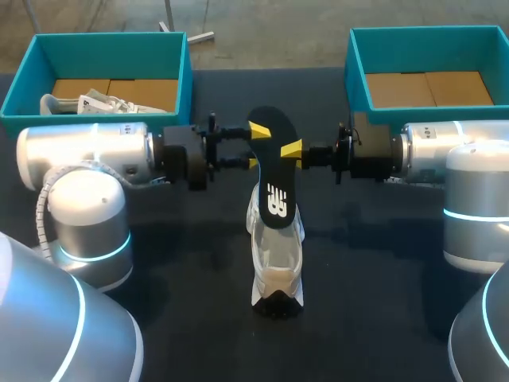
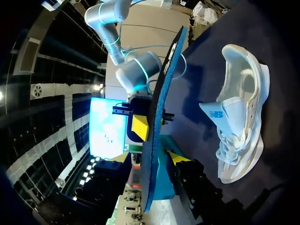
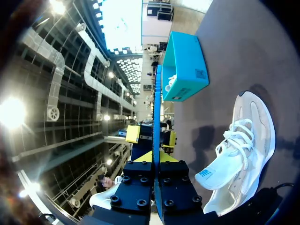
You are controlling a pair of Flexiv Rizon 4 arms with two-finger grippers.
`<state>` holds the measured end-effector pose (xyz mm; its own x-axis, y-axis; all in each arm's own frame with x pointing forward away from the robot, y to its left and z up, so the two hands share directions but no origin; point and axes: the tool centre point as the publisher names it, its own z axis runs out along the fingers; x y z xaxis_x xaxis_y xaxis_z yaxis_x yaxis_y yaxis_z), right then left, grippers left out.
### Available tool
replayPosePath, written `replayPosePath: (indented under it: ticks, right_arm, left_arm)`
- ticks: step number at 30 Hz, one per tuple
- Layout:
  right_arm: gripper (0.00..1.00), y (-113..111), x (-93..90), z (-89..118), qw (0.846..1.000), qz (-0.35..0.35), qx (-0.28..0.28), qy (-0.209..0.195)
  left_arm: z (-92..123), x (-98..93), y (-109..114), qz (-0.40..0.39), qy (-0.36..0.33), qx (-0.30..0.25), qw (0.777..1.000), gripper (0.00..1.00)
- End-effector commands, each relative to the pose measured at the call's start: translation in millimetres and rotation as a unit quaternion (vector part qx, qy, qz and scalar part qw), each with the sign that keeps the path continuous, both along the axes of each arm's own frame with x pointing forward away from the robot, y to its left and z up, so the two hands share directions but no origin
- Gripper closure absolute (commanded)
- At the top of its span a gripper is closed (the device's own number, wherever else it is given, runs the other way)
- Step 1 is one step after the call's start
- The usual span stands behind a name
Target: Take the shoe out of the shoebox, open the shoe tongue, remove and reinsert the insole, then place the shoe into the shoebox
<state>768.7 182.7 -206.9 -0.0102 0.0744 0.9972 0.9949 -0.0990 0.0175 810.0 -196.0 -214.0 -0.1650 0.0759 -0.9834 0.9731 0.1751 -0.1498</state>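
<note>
So, head view: my right gripper (image 1: pixel 289 150) clamped on black insole (image 1: pixel 274 171), held upright over white shoe (image 1: pixel 277 259) on table (image 1: pixel 191 270); left gripper (image 1: pixel 256 146) at insole's other side. Left wrist view: its tips (image 2: pixel 177 157) spread wide, straddling insole edge, probably not touching, hard to tell. Right wrist view: fingers (image 3: pixel 140 183) pinched tight on insole, shoe beside, teal shoebox (image 3: pixel 180 65) ahead.

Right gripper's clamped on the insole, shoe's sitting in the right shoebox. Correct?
Not quite. The shoe is on the table, below the raised insole, not in the right shoebox, which holds no shoe; the head view shows it. The right gripper is clamped on the insole.
</note>
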Motion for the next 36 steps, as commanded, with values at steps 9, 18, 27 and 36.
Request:
replayPosePath:
  ticks: [9, 18, 27, 36]
  right_arm:
    - [1.0, 2.3, -0.2, -0.6, 1.0, -0.001, -0.001, 0.0]
    - [1.0, 2.3, -0.2, -0.6, 1.0, -0.001, -0.001, 0.0]
    - [1.0, 2.3, -0.2, -0.6, 1.0, -0.001, -0.001, 0.0]
    - [1.0, 2.3, -0.2, -0.6, 1.0, -0.001, -0.001, 0.0]
  left_arm:
    - [-3.3, 1.2, -6.4, 0.0, -0.001, 0.009, 1.0, 0.58]
    - [0.1, -0.5, -9.1, -0.005, -0.015, 0.016, 1.0, 0.65]
    - [-3.2, 0.5, -4.3, 0.005, -0.014, 0.015, 1.0, 0.73]
    - [-4.8, -1.1, -5.9, 0.006, -0.013, 0.016, 1.0, 0.79]
